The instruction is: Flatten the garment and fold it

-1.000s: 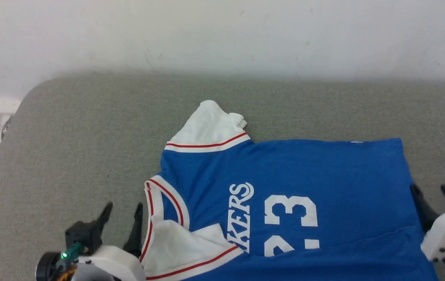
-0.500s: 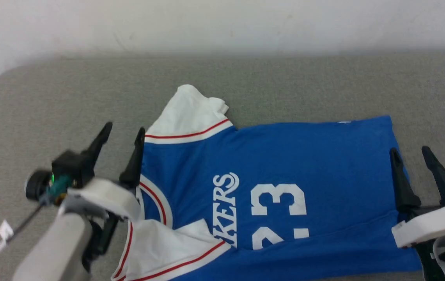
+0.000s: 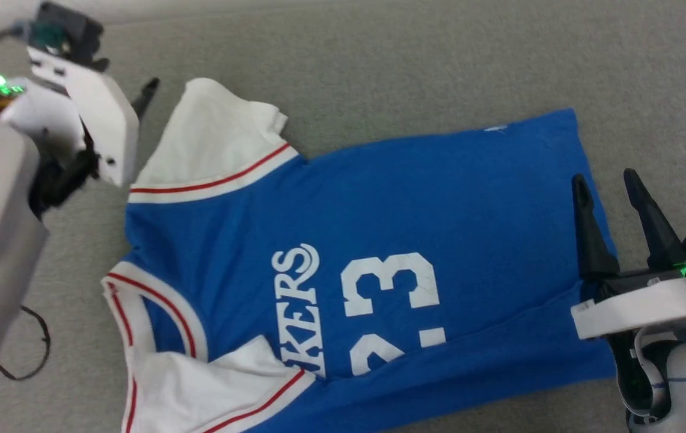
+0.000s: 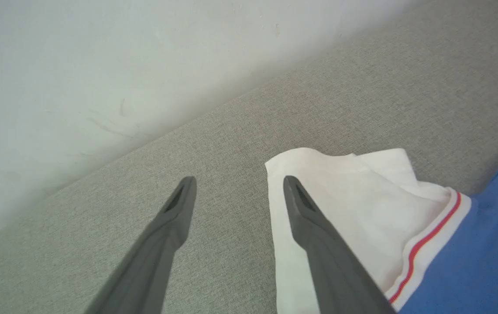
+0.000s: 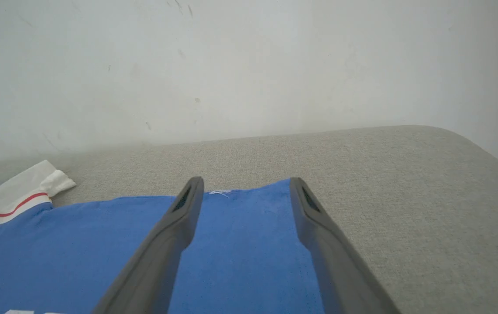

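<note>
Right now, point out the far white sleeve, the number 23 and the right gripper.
far white sleeve (image 3: 210,141), head view, on the plain white cloth above its red stripe.
number 23 (image 3: 424,279), head view, on the white print of the 3.
right gripper (image 3: 603,176), head view, midway between its two open fingertips.

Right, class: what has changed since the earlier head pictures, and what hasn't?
The head view tilted down. The left gripper reached forward from the collar to beside the far sleeve; the right gripper advanced along the hem. Jaws stay open. The garment lies as before.
</note>
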### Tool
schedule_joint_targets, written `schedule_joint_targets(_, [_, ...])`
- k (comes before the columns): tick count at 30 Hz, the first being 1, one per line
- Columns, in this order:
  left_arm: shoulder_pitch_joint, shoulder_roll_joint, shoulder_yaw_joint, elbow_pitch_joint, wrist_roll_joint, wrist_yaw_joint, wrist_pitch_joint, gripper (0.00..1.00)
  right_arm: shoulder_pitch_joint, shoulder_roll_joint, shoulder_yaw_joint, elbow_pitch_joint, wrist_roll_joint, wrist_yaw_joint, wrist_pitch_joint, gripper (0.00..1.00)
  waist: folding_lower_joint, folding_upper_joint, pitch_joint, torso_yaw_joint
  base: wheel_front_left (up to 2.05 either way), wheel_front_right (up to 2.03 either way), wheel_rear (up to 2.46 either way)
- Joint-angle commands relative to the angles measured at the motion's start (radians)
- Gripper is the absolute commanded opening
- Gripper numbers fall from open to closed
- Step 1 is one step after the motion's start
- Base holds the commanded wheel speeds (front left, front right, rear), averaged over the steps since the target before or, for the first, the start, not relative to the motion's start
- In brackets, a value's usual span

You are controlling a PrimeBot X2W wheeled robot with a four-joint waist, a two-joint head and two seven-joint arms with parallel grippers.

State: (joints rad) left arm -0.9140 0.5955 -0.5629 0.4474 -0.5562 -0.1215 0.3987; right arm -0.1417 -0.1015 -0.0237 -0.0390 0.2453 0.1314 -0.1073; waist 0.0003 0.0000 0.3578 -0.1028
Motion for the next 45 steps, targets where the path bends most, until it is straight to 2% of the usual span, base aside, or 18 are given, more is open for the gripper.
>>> schedule_joint_targets(1, [-0.035,0.007,-0.014,0.026,-0.018,-0.005,0.038,1.0,-0.02,0.005,0.004,0.007,-0.004,-0.001,-0.009,1.0,-0.0003,0.0,0.093,-0.091,0.0,0.0,0.0])
schedule_joint_targets(7, [-0.154,0.039,-0.044,0.146,-0.113,-0.009,0.271,1.0,-0.042,0.022,0.024,0.033,-0.004,-0.001,-0.029,1.0,-0.0003,0.0,0.141,-0.144,0.0,0.0,0.0])
schedule_joint_targets(16, [-0.223,0.063,-0.038,0.192,-0.197,-0.009,0.338,1.0,-0.055,0.04,0.013,0.07,-0.005,-0.001,-0.053,1.0,-0.0003,0.0,0.187,-0.186,0.0,0.0,0.0])
schedule_joint_targets(28, [-0.196,0.089,-0.112,0.175,-0.299,-0.009,0.528,1.0,-0.066,0.048,-0.002,0.097,-0.007,-0.001,-0.054,1.0,-0.0003,0.0,0.181,-0.183,0.0,0.0,0.0])
schedule_joint_targets(30, [-0.202,0.094,-0.115,0.16,-0.298,-0.009,0.528,1.0,-0.067,0.049,-0.001,0.1,-0.007,-0.001,-0.051,1.0,-0.0003,0.0,0.184,-0.182,0.0,0.0,0.0])
schedule_joint_targets(31, [-0.202,0.095,-0.116,0.157,-0.298,-0.009,0.526,0.8,-0.068,0.049,0.0,0.101,-0.008,-0.001,-0.051,1.0,-0.0003,0.0,0.185,-0.182,0.0,0.0,0.0])
schedule_joint_targets(32, [-0.198,0.094,-0.12,0.155,-0.303,-0.009,0.533,0.2,-0.068,0.049,0.0,0.103,-0.008,-0.001,-0.051,1.0,-0.0003,0.0,0.185,-0.182,0.0,0.0,0.0])
schedule_joint_targets(33, [-0.194,0.093,-0.12,0.152,-0.312,-0.009,0.539,0.0,-0.069,0.049,0.0,0.104,-0.008,-0.001,-0.051,1.0,-0.0003,0.0,0.185,-0.182,0.0,0.0,0.0])
schedule_joint_targets(35, [-0.185,0.09,-0.119,0.149,-0.332,-0.009,0.551,0.0,-0.069,0.05,0.0,0.108,-0.008,-0.001,-0.051,1.0,-0.0003,0.0,0.182,-0.18,0.0,0.0,0.0])
schedule_joint_targets(40, [-0.173,0.087,-0.123,0.132,-0.326,-0.009,0.494,0.0,-0.067,0.05,-0.013,0.113,-0.019,-0.001,-0.045,1.0,-0.0003,0.0,0.161,-0.159,0.0,0.0,0.0])
schedule_joint_targets(45, [-0.172,0.06,-0.117,0.123,-0.278,-0.009,0.311,0.0,-0.078,0.019,-0.031,0.097,-0.03,-0.001,-0.021,1.0,-0.0003,0.0,0.111,-0.111,0.0,0.0,0.0])
